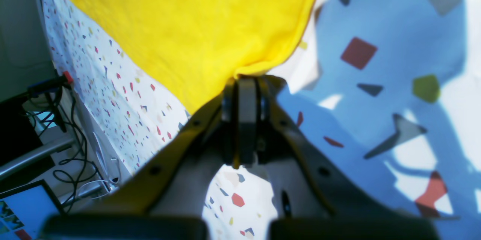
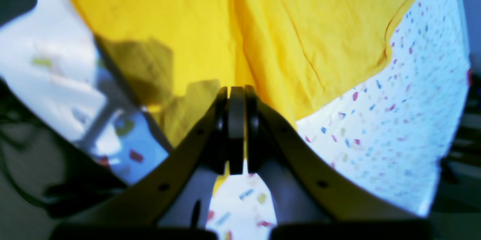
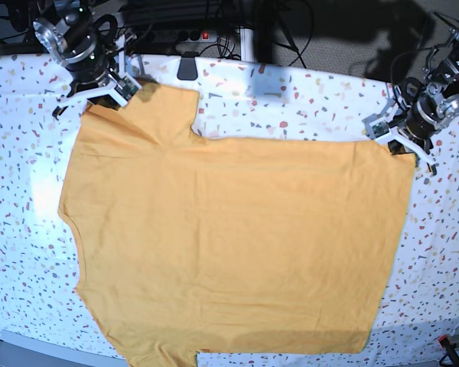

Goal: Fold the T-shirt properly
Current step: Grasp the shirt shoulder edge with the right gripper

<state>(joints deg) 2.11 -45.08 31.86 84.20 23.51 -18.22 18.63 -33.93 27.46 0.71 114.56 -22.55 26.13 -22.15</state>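
Shirt lies spread and unfolded, left gripper clamped on one far corner, right one empty above the other; every fold remains.

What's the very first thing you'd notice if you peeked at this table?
The big orange-yellow T-shirt grabs the eye first: it lies spread flat over most of the speckled tablecloth. Next come the two robot arms at the far edge. The right gripper is shut and empty above the shirt's sleeve corner at the base view's upper left, and the left gripper is pinched shut on the shirt's corner at the upper right.
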